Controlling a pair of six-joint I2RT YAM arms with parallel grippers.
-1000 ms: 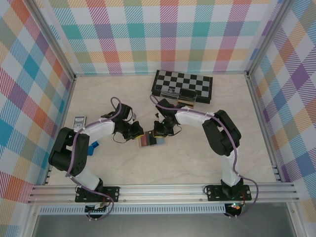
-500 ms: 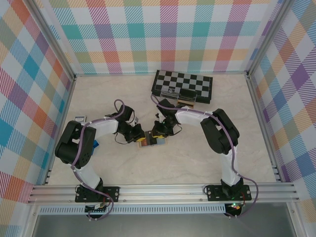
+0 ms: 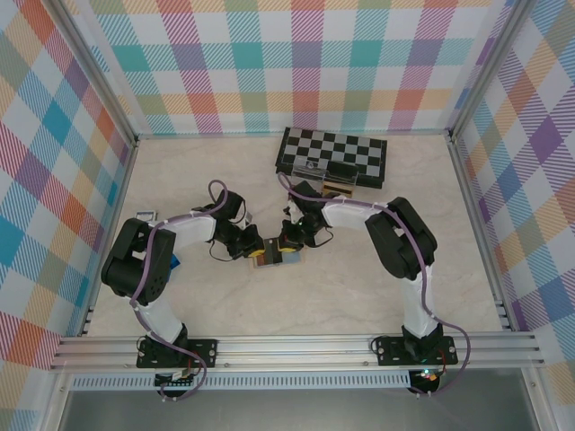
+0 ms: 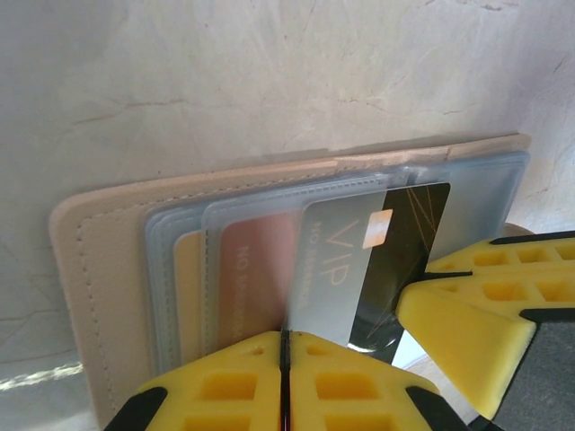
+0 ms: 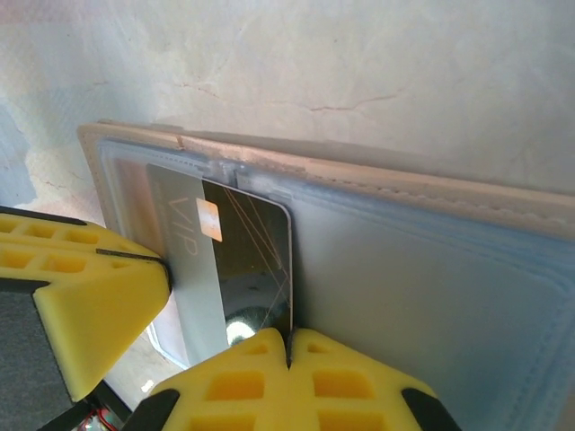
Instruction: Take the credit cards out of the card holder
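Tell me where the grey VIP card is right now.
The grey VIP card sits on the open card holder, just right of a sleeved reddish card in the left wrist view. From above, the holder lies mid-table, nearer than the chessboard.

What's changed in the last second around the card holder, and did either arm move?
The left arm's elbow swung in toward the middle, but the card holder stayed about where it was. The right gripper, shut on the dark card, seems to have stayed in place. The left gripper stayed shut at the holder's near edge, and the chessboard did not move.
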